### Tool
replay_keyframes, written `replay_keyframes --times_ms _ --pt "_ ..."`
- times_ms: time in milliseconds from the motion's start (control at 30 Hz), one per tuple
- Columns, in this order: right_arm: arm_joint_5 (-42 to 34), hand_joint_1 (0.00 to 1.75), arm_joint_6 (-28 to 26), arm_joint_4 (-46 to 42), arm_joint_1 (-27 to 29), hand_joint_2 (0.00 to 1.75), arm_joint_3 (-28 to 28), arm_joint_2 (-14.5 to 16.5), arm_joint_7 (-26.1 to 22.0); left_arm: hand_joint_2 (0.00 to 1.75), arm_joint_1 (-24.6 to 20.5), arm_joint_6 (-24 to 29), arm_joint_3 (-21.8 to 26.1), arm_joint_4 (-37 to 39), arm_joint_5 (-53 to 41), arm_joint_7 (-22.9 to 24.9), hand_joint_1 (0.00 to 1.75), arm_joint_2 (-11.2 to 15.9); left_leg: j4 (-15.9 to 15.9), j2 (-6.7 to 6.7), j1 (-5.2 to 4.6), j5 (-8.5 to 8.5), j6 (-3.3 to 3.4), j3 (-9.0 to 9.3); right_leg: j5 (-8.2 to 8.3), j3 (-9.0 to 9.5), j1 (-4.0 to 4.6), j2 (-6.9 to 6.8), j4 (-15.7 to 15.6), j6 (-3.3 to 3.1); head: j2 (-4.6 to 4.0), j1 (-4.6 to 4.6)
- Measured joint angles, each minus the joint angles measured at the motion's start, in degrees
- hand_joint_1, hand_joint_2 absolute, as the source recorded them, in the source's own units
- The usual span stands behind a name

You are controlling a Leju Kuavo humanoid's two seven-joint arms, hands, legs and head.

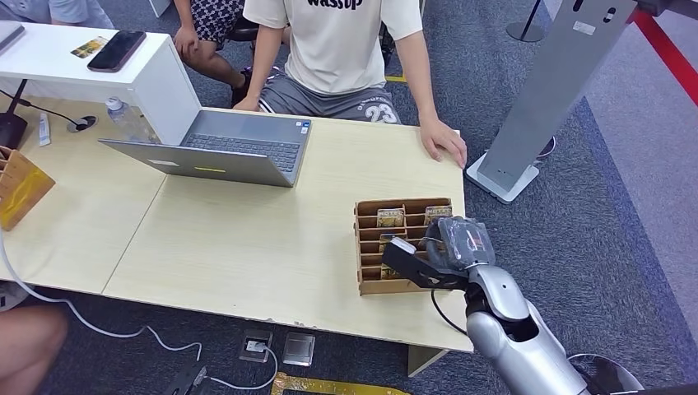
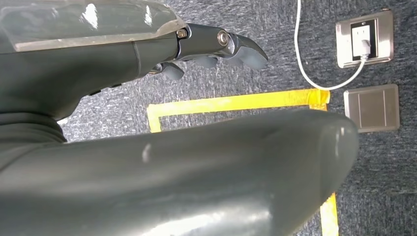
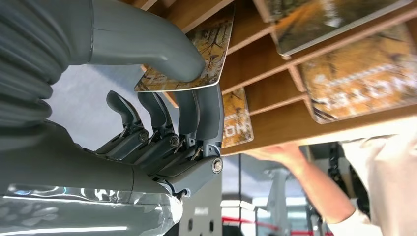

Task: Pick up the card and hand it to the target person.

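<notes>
A slotted wooden card rack [image 1: 367, 247] stands near the table's right front corner, with patterned yellow-brown cards [image 1: 390, 217] in its slots. My right hand [image 1: 436, 251] is at the rack's front right side. In the right wrist view, my right hand [image 3: 162, 128] pinches one card [image 3: 209, 54] between thumb and fingers, and the card is still partly in its slot. A person in a white T-shirt [image 1: 337, 41] sits across the table, one hand [image 1: 444, 140] resting on the far edge. My left hand [image 2: 162, 59] hangs over the carpet and holds nothing, fingers away from the thumb.
An open laptop [image 1: 230, 148] sits at the table's middle back. A white box [image 1: 156, 78] with a phone [image 1: 115, 49] on it and a water bottle [image 1: 127, 119] stand at the far left. A grey floor stand [image 1: 543, 107] rises right of the table. Floor sockets [image 2: 364, 37] and a cable [image 2: 307, 73] lie below.
</notes>
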Motion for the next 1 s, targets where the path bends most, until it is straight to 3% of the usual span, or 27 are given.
replay_keyframes --times_ms 333,567,700,867,1000 --pt "-9.95 1.54 6.07 -12.23 -2.95 1.75 -0.4 -3.24 2.21 0.0 0.2 -0.45 0.0 0.0 0.58 0.12 0.0 0.29 0.0 0.01 0.0 0.0 0.0 0.02 0.0 0.0 0.0 0.0 0.0 0.0 0.0 0.01" --pt "-6.48 1.54 4.46 -19.18 -4.72 1.75 -0.65 -3.89 1.2 0.0 0.23 -0.51 0.0 0.0 1.01 0.07 0.0 0.29 0.0 0.01 0.0 0.0 0.0 0.0 0.0 0.0 0.0 0.0 0.0 0.0 0.0 -0.01" --pt "0.19 1.54 -0.58 -19.86 -5.58 1.75 -0.17 -2.89 -1.88 0.0 0.2 -0.84 0.0 0.0 0.97 -0.21 0.0 0.28 0.0 0.0 0.0 0.0 0.0 -0.03 0.0 0.0 0.0 0.0 0.02 0.0 0.0 0.0" --pt "9.31 1.54 -10.21 -17.25 -6.86 1.75 0.61 -0.6 -6.51 0.0 0.16 -1.12 0.0 0.0 0.48 -0.65 0.0 0.18 0.0 0.0 0.0 0.0 0.0 -0.03 0.0 0.01 0.0 0.0 0.02 0.0 0.0 0.0" --pt "12.01 1.54 -19.06 -12.25 -7.78 1.75 1.07 1.4 -12.12 0.0 0.03 -1.31 0.0 0.0 -0.34 -0.95 0.0 0.03 0.0 -0.01 0.0 0.0 0.0 -0.03 0.0 0.0 0.0 -0.01 0.03 0.0 0.0 -0.01"
